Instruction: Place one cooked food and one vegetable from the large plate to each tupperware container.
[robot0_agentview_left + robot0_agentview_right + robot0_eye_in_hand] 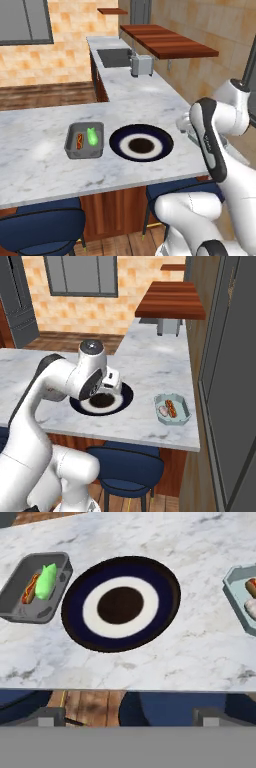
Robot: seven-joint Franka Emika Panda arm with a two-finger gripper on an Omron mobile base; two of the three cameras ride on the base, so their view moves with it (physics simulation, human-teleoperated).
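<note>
The large plate [141, 142] [121, 604] lies bare on the marble counter, with nothing on it. Left of it, the dark grey tupperware container [85, 140] [35, 587] holds a hot dog [79, 141] and a green vegetable [92, 136]. Right of the plate, the pale teal container [172, 408] [240, 597] holds a sausage [171, 407] and a pale vegetable [163, 411]. My gripper [129, 716] hangs above the plate's near edge, open, with its fingers wide apart and nothing between them. The hand [112, 383] hovers over the plate.
A toaster [142, 65] and a sink [114, 57] sit on the far counter run, under a wooden shelf [167, 41]. Blue stools [42, 230] [131, 463] stand below the counter's front edge. A large dark-framed window is in the wall at the right.
</note>
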